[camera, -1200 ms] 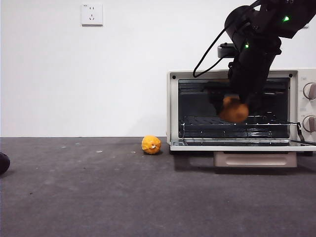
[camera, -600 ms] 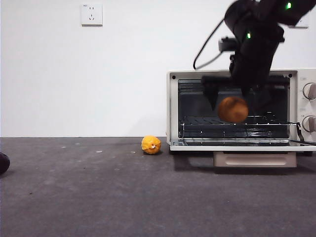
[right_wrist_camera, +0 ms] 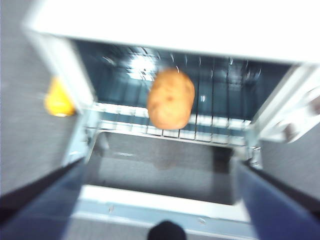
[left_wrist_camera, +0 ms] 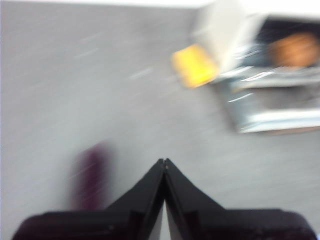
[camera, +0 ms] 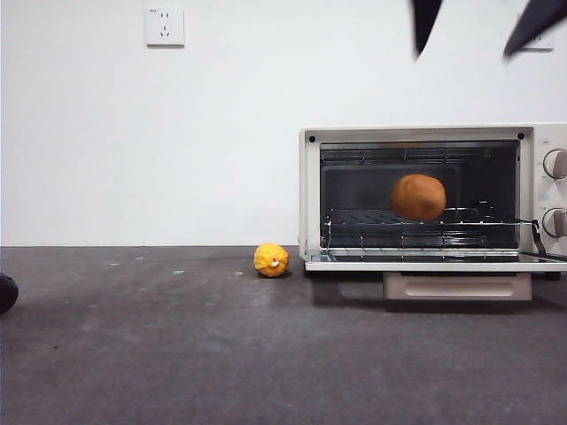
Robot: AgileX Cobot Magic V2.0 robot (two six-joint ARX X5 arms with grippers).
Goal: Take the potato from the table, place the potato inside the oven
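Potato (camera: 418, 197) on blurred oven (camera: 310, 195) rack, right gripper (camera: 474, 27) spread, cropped; left gripper (left_wrist_camera: 164, 165) clenched.

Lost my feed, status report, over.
Right gripper open, high above oven. Left gripper shut, moving. Potato on rack inside, door down. Nothing blocking.

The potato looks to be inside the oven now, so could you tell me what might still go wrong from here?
1. The potato sits on the wire rack near the oven's open front; being round, it might roll forward onto the lowered door.
2. The door is still down, so heat would escape unless someone closes it.
3. The right gripper, open and lifted above the oven, could clip the door when returning to shut it.
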